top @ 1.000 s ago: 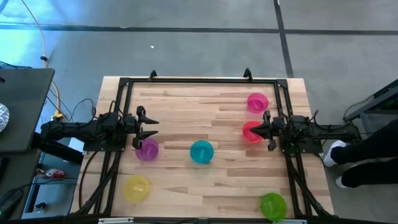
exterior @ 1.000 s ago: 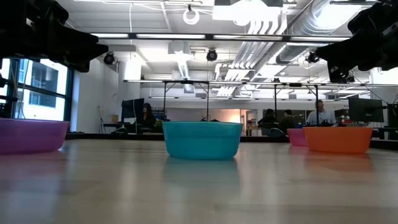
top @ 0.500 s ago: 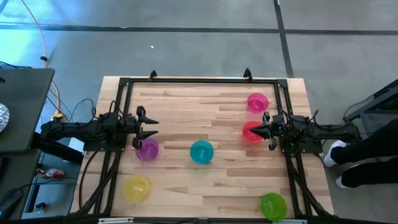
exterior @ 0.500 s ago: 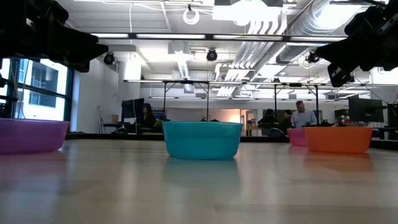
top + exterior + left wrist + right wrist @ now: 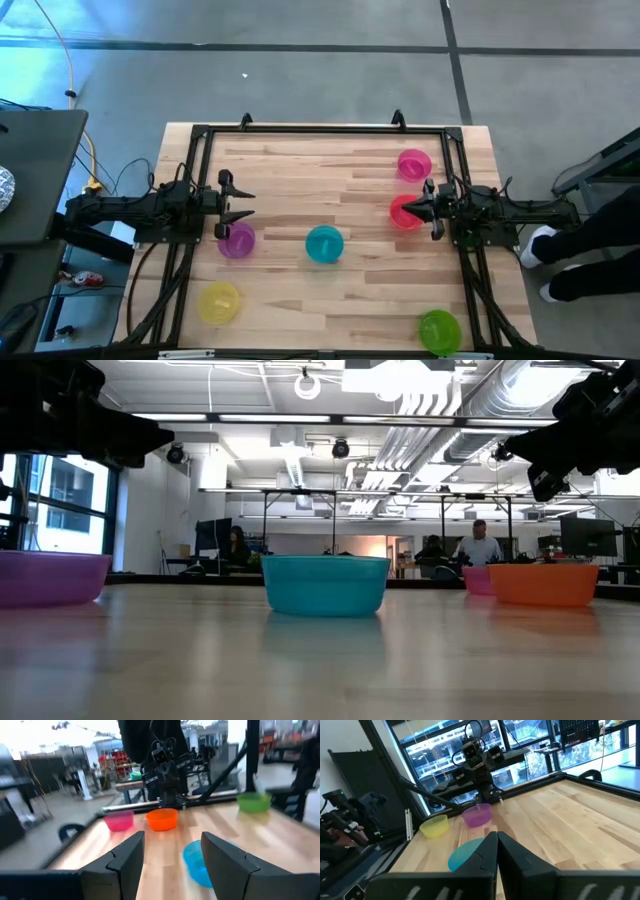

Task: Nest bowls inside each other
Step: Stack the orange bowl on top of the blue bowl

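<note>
Six bowls sit apart on the wooden table (image 5: 330,180), none nested: the pink bowl (image 5: 414,164) near the far right edge with the red bowl (image 5: 404,212) just in front of it, the teal bowl (image 5: 324,244) mid-table, the purple bowl (image 5: 237,240) to its left, the yellow bowl (image 5: 219,303) and green bowl (image 5: 438,330) at the near corners. The right gripper (image 5: 432,209) hangs over the red bowl's outer rim, fingers pressed together. The left gripper (image 5: 233,198) hovers just behind the purple bowl, jaws spread, with bare boards open between the bowls.
</note>
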### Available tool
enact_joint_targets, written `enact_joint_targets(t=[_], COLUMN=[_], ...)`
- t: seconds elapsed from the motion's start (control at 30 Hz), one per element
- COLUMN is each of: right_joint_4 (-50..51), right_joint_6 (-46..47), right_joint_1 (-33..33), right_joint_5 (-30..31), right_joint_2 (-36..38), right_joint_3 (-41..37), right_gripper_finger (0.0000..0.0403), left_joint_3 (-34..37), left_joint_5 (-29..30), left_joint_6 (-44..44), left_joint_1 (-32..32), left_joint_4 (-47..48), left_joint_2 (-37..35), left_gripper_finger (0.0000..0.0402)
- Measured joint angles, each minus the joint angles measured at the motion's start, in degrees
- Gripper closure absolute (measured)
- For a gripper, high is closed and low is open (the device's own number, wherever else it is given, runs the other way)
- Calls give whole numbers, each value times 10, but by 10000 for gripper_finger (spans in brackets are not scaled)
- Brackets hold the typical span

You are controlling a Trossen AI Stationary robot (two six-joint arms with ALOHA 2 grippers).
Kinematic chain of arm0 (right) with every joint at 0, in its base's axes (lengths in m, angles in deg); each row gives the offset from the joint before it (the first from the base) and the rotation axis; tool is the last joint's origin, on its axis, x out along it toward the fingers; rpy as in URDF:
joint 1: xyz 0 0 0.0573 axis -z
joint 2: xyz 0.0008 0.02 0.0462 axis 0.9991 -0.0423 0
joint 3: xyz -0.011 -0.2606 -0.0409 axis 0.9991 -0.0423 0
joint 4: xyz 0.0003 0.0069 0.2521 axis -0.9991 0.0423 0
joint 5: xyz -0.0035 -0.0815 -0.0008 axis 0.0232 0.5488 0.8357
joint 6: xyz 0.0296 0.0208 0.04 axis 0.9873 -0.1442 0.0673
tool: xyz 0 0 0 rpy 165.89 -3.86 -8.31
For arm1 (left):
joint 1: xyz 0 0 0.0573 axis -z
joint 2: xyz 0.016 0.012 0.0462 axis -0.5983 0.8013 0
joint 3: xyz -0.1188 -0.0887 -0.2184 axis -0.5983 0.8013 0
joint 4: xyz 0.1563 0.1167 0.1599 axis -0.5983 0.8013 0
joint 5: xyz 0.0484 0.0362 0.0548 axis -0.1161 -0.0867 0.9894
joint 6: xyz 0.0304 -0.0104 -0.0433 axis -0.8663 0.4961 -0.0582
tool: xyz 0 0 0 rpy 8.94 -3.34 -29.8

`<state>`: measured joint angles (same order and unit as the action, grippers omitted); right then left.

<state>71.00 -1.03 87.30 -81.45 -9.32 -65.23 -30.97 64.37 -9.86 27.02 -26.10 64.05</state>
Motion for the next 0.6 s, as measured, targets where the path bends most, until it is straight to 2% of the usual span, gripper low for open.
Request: enact_joint_targets(t=[0.2,0.27,0.6], right_joint_4=[-2,-3,-5], right_joint_6=[0,0,-10], right_joint_1=[0,0,0], right_joint_5=[13,14,28], right_joint_2=[0,0,0], right_joint_3=[0,0,0], right_gripper_finger=[402,402,402], left_joint_3=[0,0,0], left_joint_5=[14,16,9], left_joint_6=[-74,-70,169], left_joint_1=[0,0,0], left_joint_4=[0,-4,-4], left_joint_2=[0,0,0], left_gripper_finger=[217,217,217])
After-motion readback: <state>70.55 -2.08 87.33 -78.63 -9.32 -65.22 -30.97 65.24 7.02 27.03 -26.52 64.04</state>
